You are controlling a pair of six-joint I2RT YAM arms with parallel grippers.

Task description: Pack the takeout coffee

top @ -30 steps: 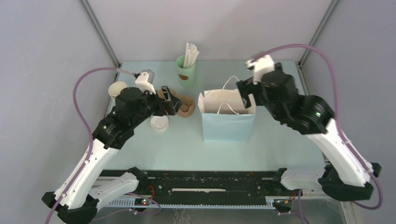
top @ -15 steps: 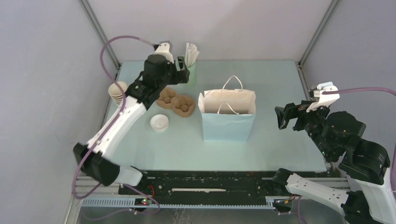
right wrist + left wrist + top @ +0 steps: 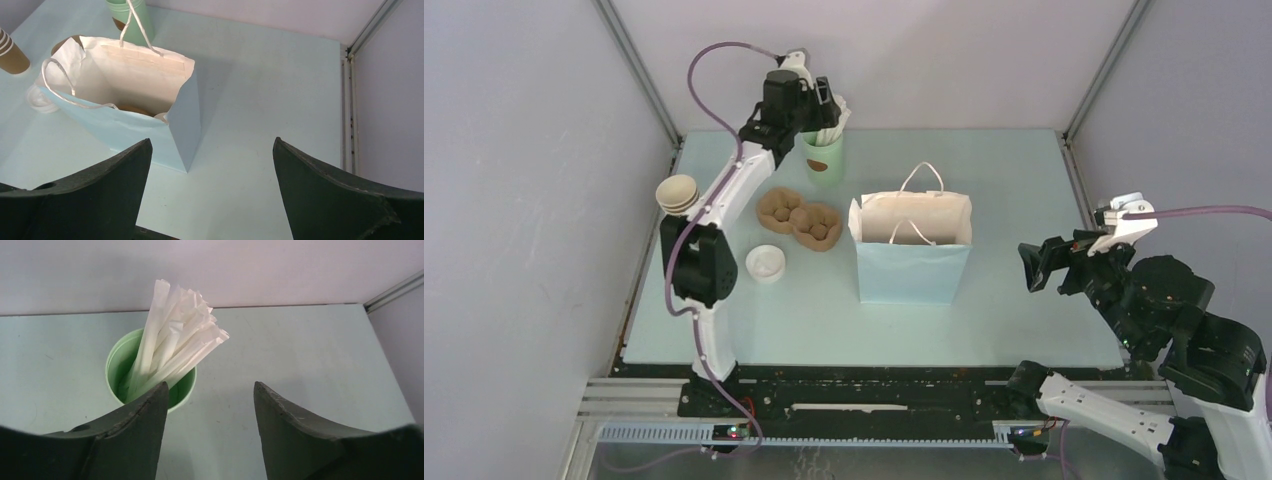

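Left fingers (image 3: 130,435) spread, empty, close by green cup (image 3: 116,367). Right fingers (image 3: 105,190) spread, empty, bag (image 3: 182,130) ahead. Takeout coffee (image 3: 765,263) well back from left fingers: probably light, soft, squashy. Pinch sides gently.

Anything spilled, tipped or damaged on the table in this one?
Nothing stands out. The blue bag stands upright and open, one side of its rim flaring outward a little. The green cup holding white sticks is upright, and no spill shows.
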